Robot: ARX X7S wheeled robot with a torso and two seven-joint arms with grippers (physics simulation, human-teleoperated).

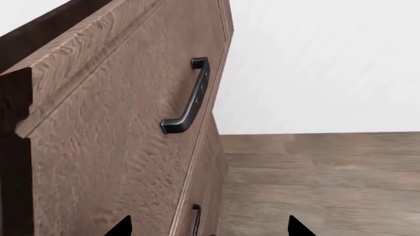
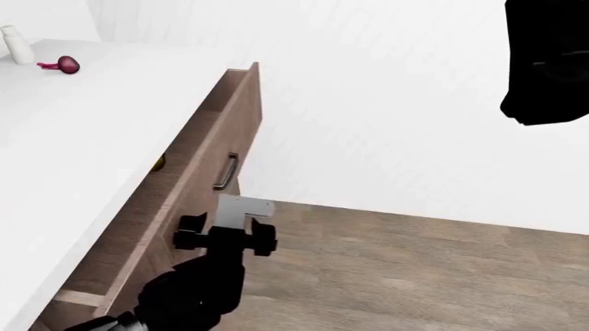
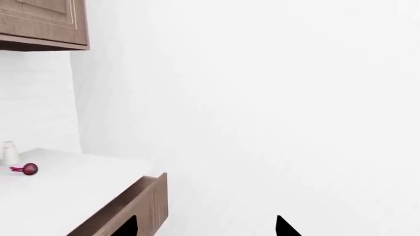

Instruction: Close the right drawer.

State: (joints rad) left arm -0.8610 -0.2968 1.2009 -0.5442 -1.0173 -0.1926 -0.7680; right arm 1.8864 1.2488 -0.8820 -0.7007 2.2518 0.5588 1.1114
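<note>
We see a plain white wall (image 2: 387, 103) running behind everything, evenly lit and without shadows. Below it lies a floor (image 2: 414, 269) of grey-brown wood planks. At the left stands a white countertop (image 2: 83, 138), reaching to the far corner. On its far end sit a small dark-red object (image 2: 66, 65) and a pale container (image 2: 16, 44) just beside it. High on the far left hangs a brown wood-grain wall cabinet (image 3: 43, 23).

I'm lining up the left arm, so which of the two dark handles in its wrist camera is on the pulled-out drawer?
The upper handle, on the right drawer front jutting toward the camera; the lower handle sits on a recessed front beneath.
</note>
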